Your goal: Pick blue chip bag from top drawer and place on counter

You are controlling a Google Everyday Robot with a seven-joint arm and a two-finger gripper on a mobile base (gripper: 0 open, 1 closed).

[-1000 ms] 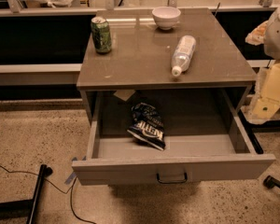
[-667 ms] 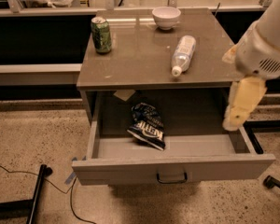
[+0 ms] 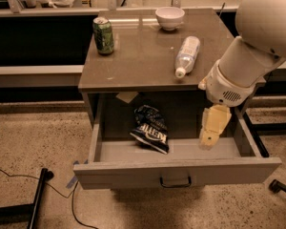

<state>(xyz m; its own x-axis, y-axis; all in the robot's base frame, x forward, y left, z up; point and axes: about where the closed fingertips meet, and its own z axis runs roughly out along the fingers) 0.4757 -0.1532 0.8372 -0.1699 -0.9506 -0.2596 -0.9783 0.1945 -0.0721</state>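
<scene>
The blue chip bag (image 3: 150, 128), dark navy with white "Kettle" lettering, lies crumpled in the left-middle of the open top drawer (image 3: 176, 173). The drawer is pulled fully out, its dark loop handle at the centre of the front panel. The counter (image 3: 143, 56) is the glossy grey-brown top of the cabinet above it. My gripper (image 3: 209, 140) hangs from the white arm at the right, pointing down into the drawer's right part, well to the right of the bag and apart from it.
On the counter stand a green can (image 3: 104, 35) at the back left, a white bowl (image 3: 169, 17) at the back, and a clear plastic bottle (image 3: 187, 56) lying at the right. Black cables and a stand leg (image 3: 35, 199) lie on the floor left.
My arm has swung in from the right edge of the view and leftward, so the gripper now hangs over the drawer's right part. The bag has not moved.
</scene>
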